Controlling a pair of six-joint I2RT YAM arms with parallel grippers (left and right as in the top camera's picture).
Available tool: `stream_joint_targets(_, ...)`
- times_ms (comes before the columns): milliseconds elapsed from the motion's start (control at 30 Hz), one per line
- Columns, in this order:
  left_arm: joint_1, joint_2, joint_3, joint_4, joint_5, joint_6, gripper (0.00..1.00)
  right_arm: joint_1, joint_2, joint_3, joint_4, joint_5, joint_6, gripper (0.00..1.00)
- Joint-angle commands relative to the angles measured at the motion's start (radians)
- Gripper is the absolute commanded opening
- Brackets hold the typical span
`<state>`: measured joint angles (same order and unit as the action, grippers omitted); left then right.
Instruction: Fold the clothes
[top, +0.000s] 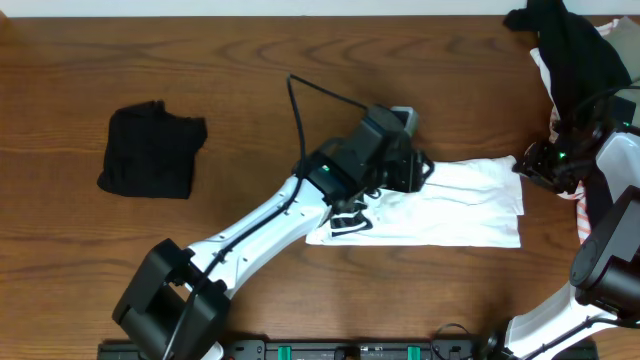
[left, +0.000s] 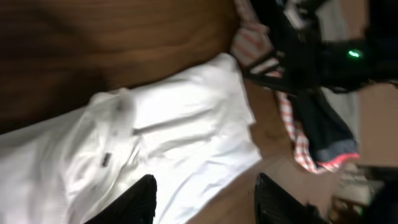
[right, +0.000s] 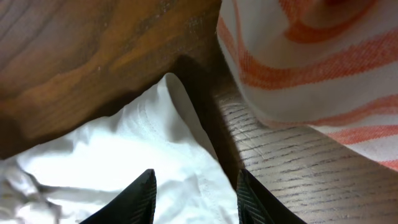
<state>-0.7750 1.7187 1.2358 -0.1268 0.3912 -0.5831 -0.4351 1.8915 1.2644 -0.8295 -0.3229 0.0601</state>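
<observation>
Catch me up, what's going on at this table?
Two arms are working on a white shirt lying partly folded in the middle. The left hand hovers open above it; the right hand sits open at its corner nearest the pile. A black garment looks folded off to one side; a red-striped piece waits in the pile.

white shirt (top: 470, 200): partly under left arm (top: 270, 220) | clothes pile (top: 575, 50): cropped at edge
</observation>
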Motion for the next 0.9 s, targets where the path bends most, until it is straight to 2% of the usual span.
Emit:
stream_joint_targets(0, 0.014, -0.019, 0.017, -0.006, 0.044, 0.033, 0.5, 0.006, 0.016, 0.018, -0.002, -0.013, -0.013, 0.41)
stream_joint_targets(67, 0.043, -0.048, 0.017, -0.056, 0.043, 0.086, 0.49, 0.009, 0.016, 0.018, -0.002, -0.034, -0.013, 0.41)
stream_joint_targets(133, 0.085, -0.081, 0.017, -0.136, 0.038, 0.155, 0.44, 0.014, 0.016, 0.018, -0.002, -0.08, -0.037, 0.42)
stream_joint_targets(300, 0.209, -0.123, 0.017, -0.42, -0.118, 0.164, 0.44, 0.058, 0.016, 0.018, -0.023, -0.22, -0.12, 0.43)
stream_joint_targets(400, 0.259, -0.116, 0.01, -0.533, -0.201, 0.164, 0.45, 0.123, 0.016, 0.018, -0.061, -0.257, -0.165, 0.43)
stream_joint_targets(633, 0.297, -0.055, -0.013, -0.539, -0.293, 0.163, 0.45, 0.351, 0.016, 0.018, -0.124, -0.258, -0.214, 0.43)
stream_joint_targets(867, 0.297, 0.055, -0.013, -0.533, -0.296, 0.163, 0.45, 0.555, 0.016, 0.017, -0.122, -0.253, -0.187, 0.45)
